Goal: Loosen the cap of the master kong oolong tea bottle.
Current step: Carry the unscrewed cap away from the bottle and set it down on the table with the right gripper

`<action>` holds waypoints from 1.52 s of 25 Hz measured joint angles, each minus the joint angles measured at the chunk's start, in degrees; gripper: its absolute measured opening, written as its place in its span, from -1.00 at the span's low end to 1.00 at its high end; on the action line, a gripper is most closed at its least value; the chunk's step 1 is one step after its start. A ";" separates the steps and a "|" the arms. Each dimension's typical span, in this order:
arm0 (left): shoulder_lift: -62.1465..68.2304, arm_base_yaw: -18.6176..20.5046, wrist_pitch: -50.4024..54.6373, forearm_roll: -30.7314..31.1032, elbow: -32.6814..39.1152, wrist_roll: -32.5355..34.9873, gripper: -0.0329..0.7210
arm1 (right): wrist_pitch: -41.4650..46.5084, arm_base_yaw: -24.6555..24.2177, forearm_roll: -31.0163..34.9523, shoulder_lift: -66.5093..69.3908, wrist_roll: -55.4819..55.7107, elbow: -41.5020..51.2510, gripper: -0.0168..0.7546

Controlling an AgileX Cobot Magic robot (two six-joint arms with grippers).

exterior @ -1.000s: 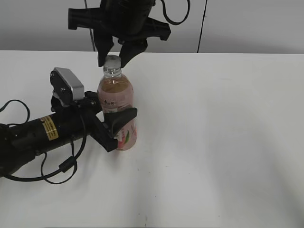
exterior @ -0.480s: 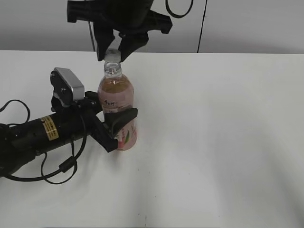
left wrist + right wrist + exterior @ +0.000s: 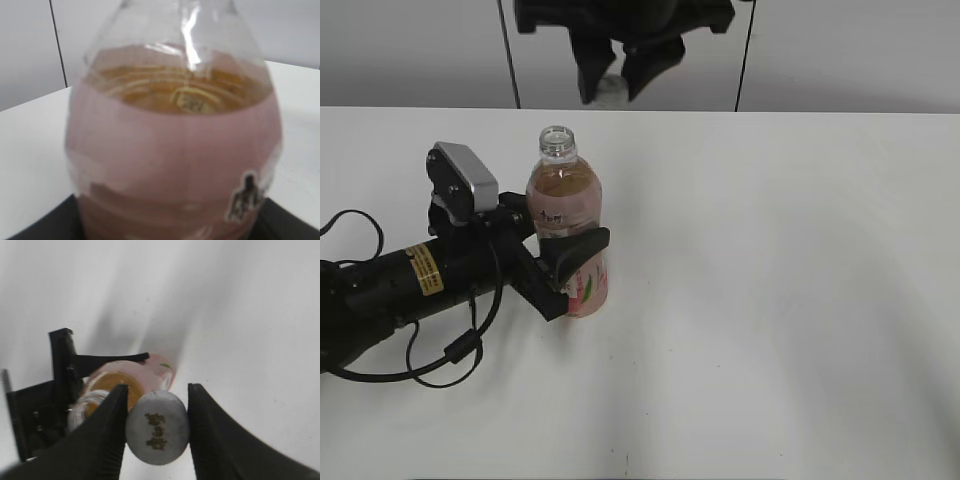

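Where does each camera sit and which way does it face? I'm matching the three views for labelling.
Exterior: in front of the table, slanting down at the bottle, held by the left gripper; the right gripper is up above it.
Left wrist: on the left arm, level, pressed close to the bottle; its dark gripper parts show at the bottom corners.
Right wrist: high, facing down; the right gripper pinches the cap above the open bottle.
All three views share the bottle.

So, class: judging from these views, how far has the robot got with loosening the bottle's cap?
Done: the cap is fully off; the bottle stands with a bare open neck. In hand: the right gripper holds the cap raised above the table, while the left gripper clamps the bottle's body. Left: nothing of the loosening itself.
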 joint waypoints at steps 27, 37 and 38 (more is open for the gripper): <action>0.00 0.00 0.00 -0.11 0.00 0.00 0.11 | -27.98 -24.05 -1.79 -10.50 -4.12 58.09 -0.23; 0.00 0.00 0.00 -0.11 0.00 0.00 0.11 | -30.54 -24.05 1.73 -7.27 -7.96 58.26 0.11; 0.00 0.00 0.00 -0.11 0.00 0.00 0.11 | -30.54 -24.05 2.15 -7.27 -8.36 58.26 0.18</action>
